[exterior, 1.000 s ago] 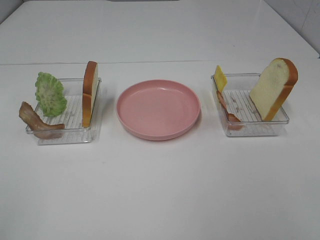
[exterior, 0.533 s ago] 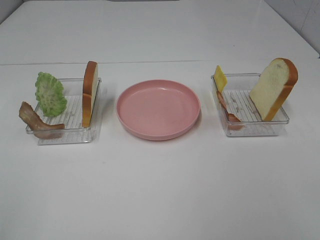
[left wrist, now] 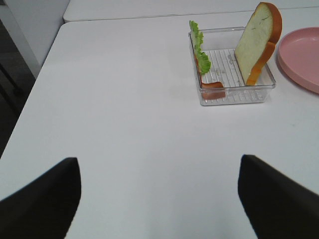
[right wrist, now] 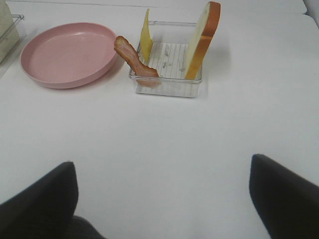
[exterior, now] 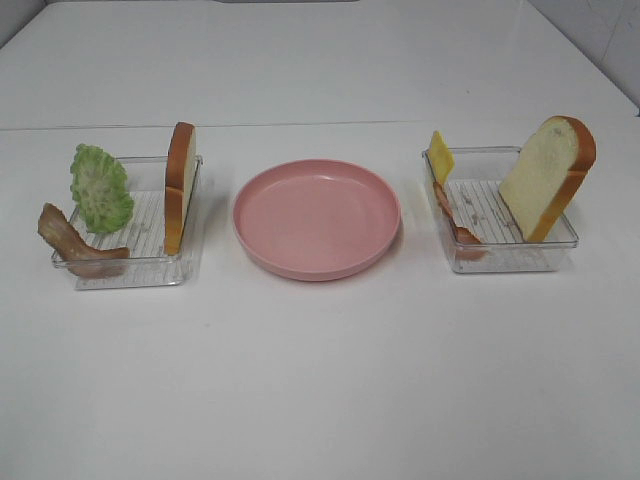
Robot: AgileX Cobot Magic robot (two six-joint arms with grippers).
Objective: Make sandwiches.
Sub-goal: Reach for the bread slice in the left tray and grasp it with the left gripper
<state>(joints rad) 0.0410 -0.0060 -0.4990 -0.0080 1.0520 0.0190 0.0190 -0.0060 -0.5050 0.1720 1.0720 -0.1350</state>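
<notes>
Exterior high view: the pink plate [exterior: 316, 217] sits at the centre of the table [exterior: 320, 380]. The left tray [exterior: 130, 272] holds the lettuce leaf [exterior: 100, 188], the left bacon strip [exterior: 75, 242] and the left bread slice [exterior: 180, 185], which stands on edge. The right tray [exterior: 510, 258] holds the cheese slice [exterior: 440, 157], the right bacon strip [exterior: 455, 225] and the leaning right bread slice [exterior: 548, 175].

Left wrist view: the left gripper [left wrist: 158, 160] is spread wide, holds nothing, and is well apart from the left tray.

Right wrist view: the right gripper [right wrist: 160, 163] is spread wide, holds nothing, and is well apart from the right tray.

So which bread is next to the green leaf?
The bread in the left tray, sharing it with the lettuce. The other bread sits with cheese.
</notes>
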